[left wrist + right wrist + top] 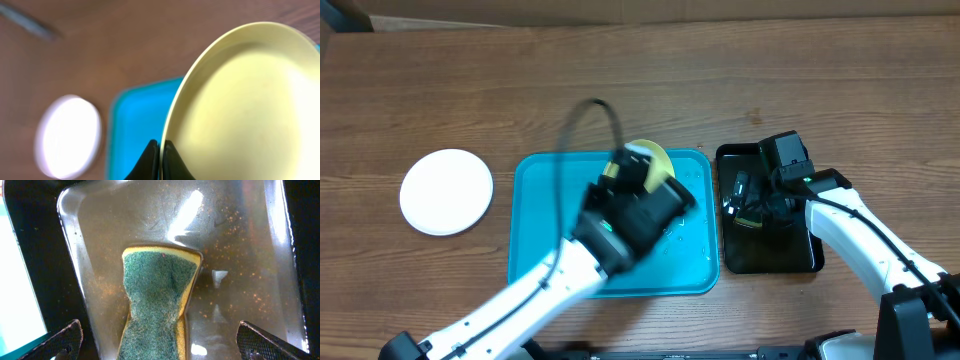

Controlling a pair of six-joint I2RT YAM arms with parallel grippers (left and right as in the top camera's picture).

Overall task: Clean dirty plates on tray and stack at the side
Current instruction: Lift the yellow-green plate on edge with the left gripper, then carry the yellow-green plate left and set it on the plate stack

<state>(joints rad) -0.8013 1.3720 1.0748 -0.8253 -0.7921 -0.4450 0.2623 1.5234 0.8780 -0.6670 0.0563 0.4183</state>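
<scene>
Nearest, the left arm reaches in from the table's front edge over the turquoise tray (535, 210); the left gripper (161, 152) is closed on the rim of the lime-green plate (240, 110), its two dark fingers pinched together with the edge between them; the plate is held steeply tilted above the far half of the tray, and its inner face looks clean in the wrist view, though that view is blurred; to the right, the right gripper (157, 330) hangs over the black tray (240, 245) with its jaws spread wide, one finger at each side of a green-and-yellow sponge (157, 295) that lies in a wet, brown-speckled film; whether the fingers touch the sponge cannot be told; the black tray sits just beside the turquoise one; well to the left, a white plate (446, 191) lies flat on the wooden table (720, 80), apart from the tray
</scene>
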